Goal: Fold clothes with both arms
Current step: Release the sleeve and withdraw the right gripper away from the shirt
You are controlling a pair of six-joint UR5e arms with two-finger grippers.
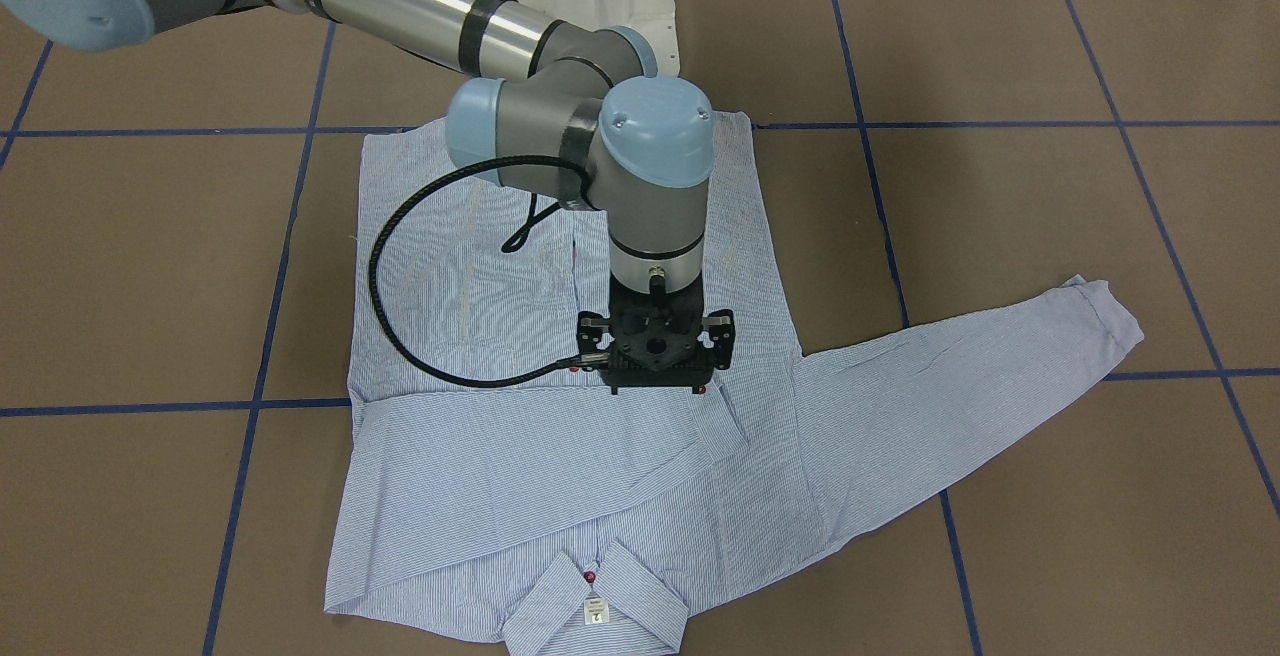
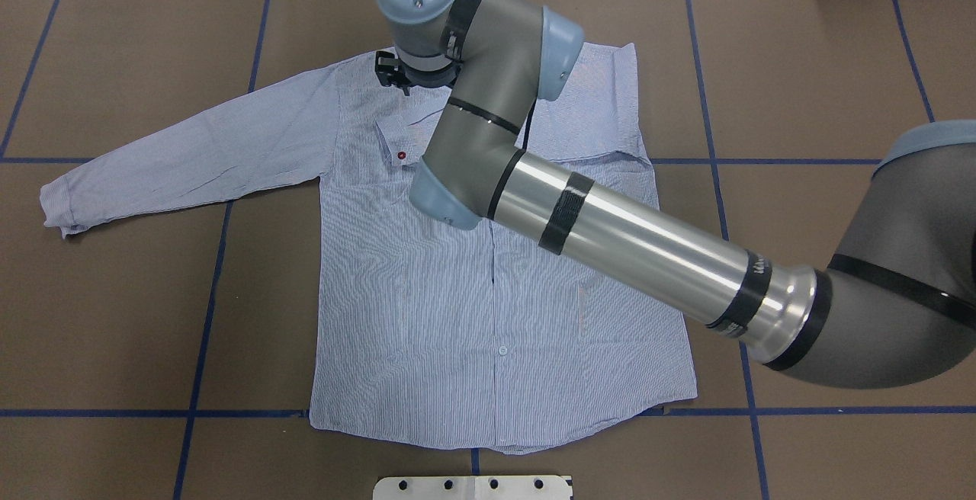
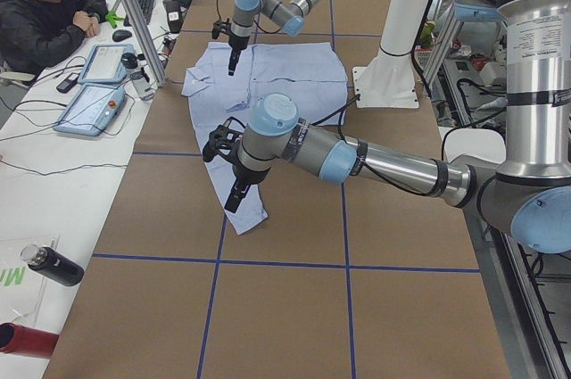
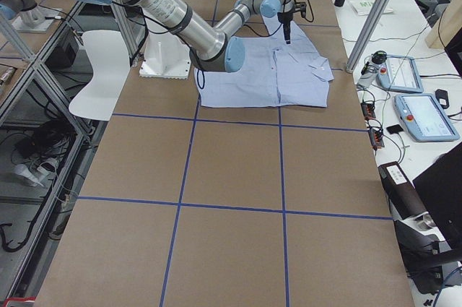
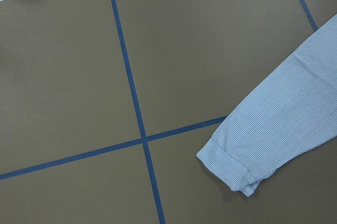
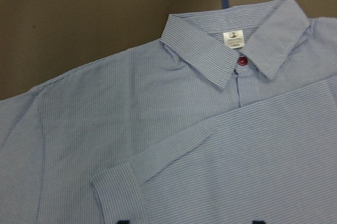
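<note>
The white label (image 6: 234,39) inside the collar (image 6: 195,50) bears a dark mark like a 2 above print too fine to read. A red button (image 6: 242,61) sits just below it. The shirt (image 2: 488,294) lies flat, front up, on the brown table (image 2: 114,317), with its collar away from the robot. One sleeve (image 6: 253,145) is folded across the chest and its cuff (image 6: 118,192) rests there. The other sleeve (image 2: 198,157) stretches out to the robot's left. The right gripper (image 1: 656,361) points down over the folded sleeve, fingers spread wide, holding nothing. The left gripper (image 3: 235,190) hangs over the outstretched sleeve's end; how far open it is I cannot tell. A dark bottle (image 3: 53,266) lies on the white bench (image 3: 53,174), its contents unseen.
</note>
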